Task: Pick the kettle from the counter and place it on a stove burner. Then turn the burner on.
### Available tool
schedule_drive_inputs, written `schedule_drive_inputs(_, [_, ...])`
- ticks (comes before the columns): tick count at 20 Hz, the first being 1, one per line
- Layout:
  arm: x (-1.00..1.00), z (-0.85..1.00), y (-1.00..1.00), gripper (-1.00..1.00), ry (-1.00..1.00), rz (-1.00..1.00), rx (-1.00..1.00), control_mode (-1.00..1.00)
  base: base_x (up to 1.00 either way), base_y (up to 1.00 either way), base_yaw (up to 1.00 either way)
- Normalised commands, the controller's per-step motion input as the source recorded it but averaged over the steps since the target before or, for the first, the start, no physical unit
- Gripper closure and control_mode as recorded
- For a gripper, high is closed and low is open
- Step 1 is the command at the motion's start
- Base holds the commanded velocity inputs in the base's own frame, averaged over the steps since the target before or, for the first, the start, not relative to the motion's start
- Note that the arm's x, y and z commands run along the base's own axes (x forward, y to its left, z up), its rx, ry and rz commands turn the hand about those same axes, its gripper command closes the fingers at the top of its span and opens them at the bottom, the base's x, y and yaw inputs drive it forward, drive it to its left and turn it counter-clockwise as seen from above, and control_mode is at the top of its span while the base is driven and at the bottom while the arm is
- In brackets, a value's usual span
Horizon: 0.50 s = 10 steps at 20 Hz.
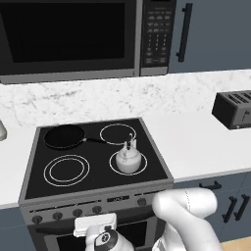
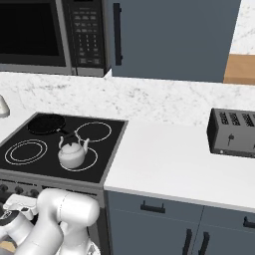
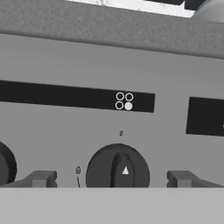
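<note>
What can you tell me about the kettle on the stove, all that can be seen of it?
The kettle is small, squat and rounded, with a shiny white-silver body that looks like metal, a short spout and a thin upright handle arching over a small lid knob. It stands upright on the front right burner ring of the black stove top, roughly centred on it. Nothing else touches it; the black frying pan sits apart on the back left burner.
</note>
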Motion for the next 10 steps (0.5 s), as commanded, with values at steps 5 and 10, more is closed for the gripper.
schedule_drive_inputs(5, [0.0,0.11,-0.02,-1.0,0.0,0.0,0.03,-1.0,0.0,0.0,0.0])
schedule_drive_inputs(10, [0.0,0.03,-0.02,-1.0,0.0,0.0,0.01,-1.0,0.0,0.0,0.0])
